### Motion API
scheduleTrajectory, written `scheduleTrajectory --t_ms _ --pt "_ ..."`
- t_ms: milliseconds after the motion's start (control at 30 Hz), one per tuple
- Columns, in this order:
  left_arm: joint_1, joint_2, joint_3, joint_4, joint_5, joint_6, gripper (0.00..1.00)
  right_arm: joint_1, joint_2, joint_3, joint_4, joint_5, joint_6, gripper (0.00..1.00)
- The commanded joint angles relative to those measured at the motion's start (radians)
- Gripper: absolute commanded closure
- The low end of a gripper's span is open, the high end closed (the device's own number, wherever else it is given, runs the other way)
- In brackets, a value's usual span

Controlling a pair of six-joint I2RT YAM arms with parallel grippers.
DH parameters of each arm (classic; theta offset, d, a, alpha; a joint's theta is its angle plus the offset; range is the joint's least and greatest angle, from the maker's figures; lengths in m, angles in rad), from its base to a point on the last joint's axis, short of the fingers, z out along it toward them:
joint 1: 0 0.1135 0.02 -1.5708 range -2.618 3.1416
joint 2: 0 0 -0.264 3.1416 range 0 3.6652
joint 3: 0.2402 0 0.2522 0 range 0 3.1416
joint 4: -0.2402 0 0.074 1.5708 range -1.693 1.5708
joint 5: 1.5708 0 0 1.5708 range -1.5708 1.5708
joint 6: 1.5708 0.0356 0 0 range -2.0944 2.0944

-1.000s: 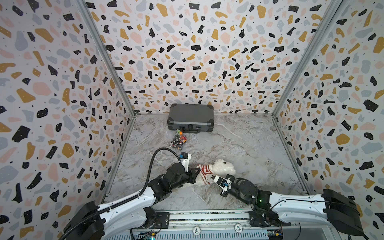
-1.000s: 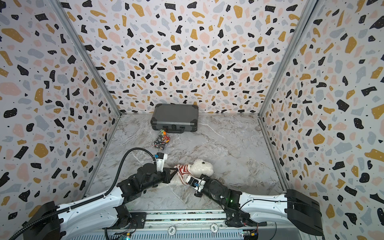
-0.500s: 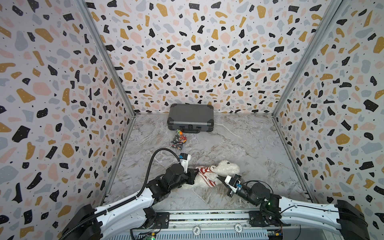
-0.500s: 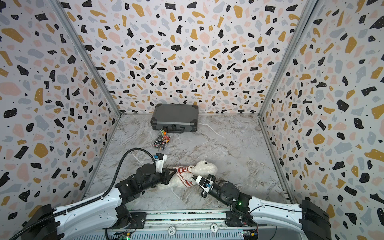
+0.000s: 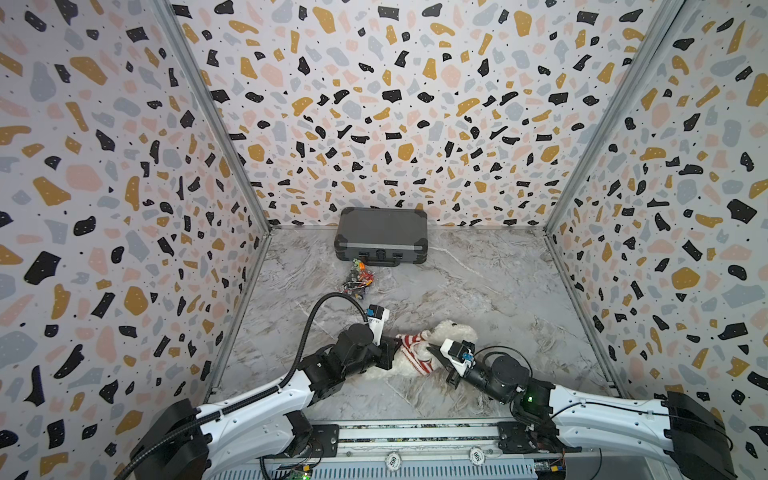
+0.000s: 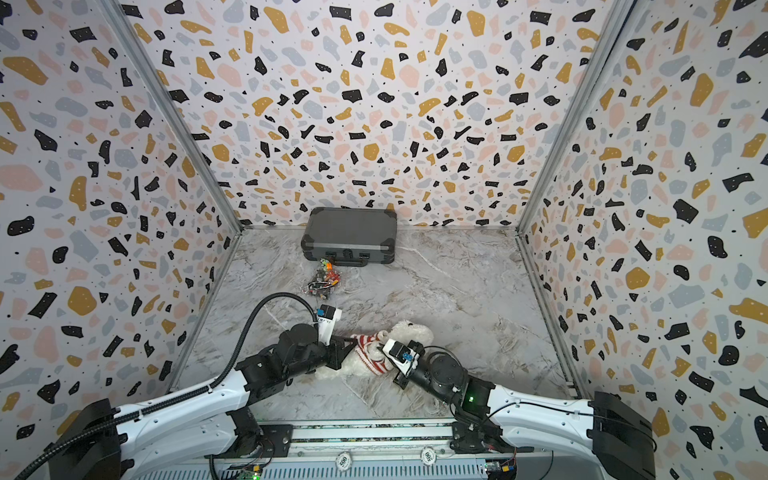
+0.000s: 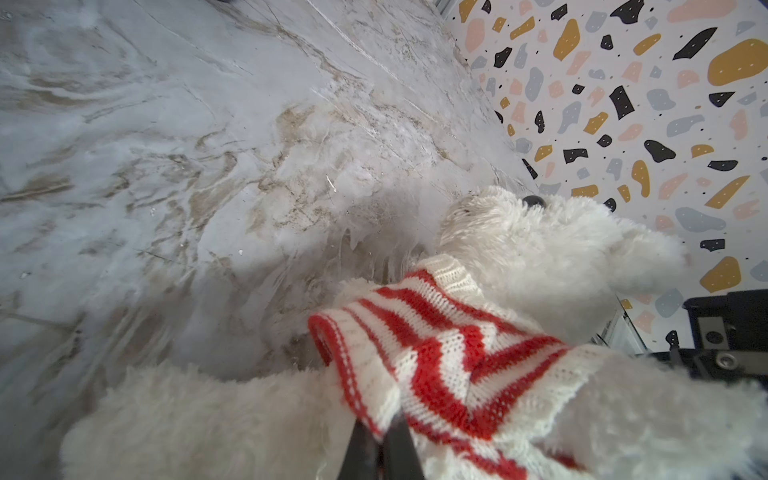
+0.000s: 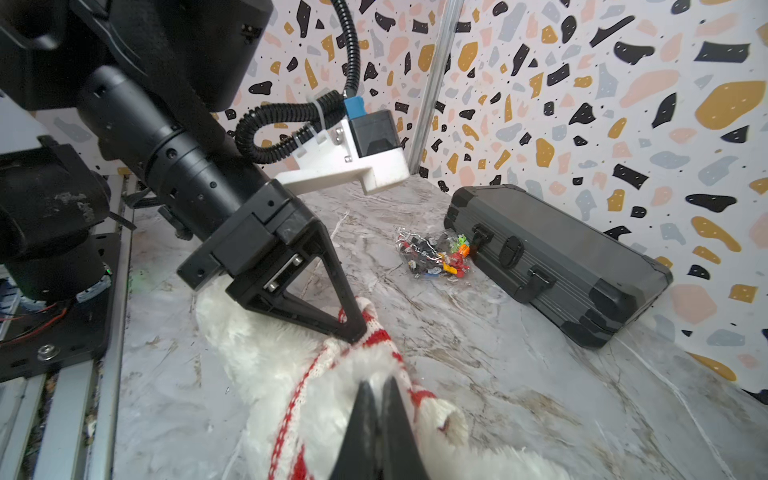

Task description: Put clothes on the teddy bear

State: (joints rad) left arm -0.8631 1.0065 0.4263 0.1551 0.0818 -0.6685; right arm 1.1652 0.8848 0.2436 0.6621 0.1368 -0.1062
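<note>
The teddy bear (image 5: 455,332) lies on the bench (image 5: 498,291), well short of the case (image 5: 382,235), with a striped sweater (image 5: 409,347) bunched round its body. The left claw (image 7: 380,451) is pinched shut on the knit, and the right claw on the bear's furry arm. Opposed pulls may overstretch the stitches, or a slipping pinch may drag the light bear toward the case.

I have 2 arms reaching in low from the near edge. My left arm (image 5: 257,403) and right arm (image 5: 602,409) angle toward each other, so the tips almost meet. The left gripper (image 5: 398,343) slants downward, its fingers (image 7: 365,449) pinched together on the hem of the sweater (image 7: 436,353). The right gripper (image 5: 430,350) points back toward the left one, its fingers (image 8: 361,415) closed tight on the bear's furry arm.
</note>
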Motion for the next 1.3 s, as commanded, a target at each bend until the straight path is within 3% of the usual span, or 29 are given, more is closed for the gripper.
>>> scheduleTrajectory --t_ms 0,133,433,667,767,1000,1267 --pt "-0.025 0.028 -0.008 0.090 0.019 -0.010 1.00 -0.003 0.040 0.087 0.021 -0.041 0.025 0.96" --pt "-0.030 0.043 -0.042 0.192 0.031 -0.055 1.00 -0.011 0.057 0.081 0.021 -0.039 0.048 0.87" --pt "-0.031 0.086 -0.064 0.222 0.013 -0.074 1.00 -0.052 -0.018 0.037 -0.087 -0.082 0.074 0.75" --pt "-0.030 0.108 -0.057 0.216 0.019 -0.070 1.00 -0.010 -0.060 0.049 -0.225 -0.104 0.047 0.45" --pt "-0.030 0.109 -0.055 0.218 0.018 -0.069 1.00 0.029 -0.004 0.073 -0.249 -0.069 0.024 0.38" --pt "-0.031 0.100 -0.050 0.212 0.019 -0.071 1.00 0.054 0.123 0.093 -0.207 -0.023 -0.022 0.39" --pt "-0.028 0.089 -0.044 0.201 0.014 -0.069 1.00 0.062 0.193 0.125 -0.174 0.000 -0.048 0.56"
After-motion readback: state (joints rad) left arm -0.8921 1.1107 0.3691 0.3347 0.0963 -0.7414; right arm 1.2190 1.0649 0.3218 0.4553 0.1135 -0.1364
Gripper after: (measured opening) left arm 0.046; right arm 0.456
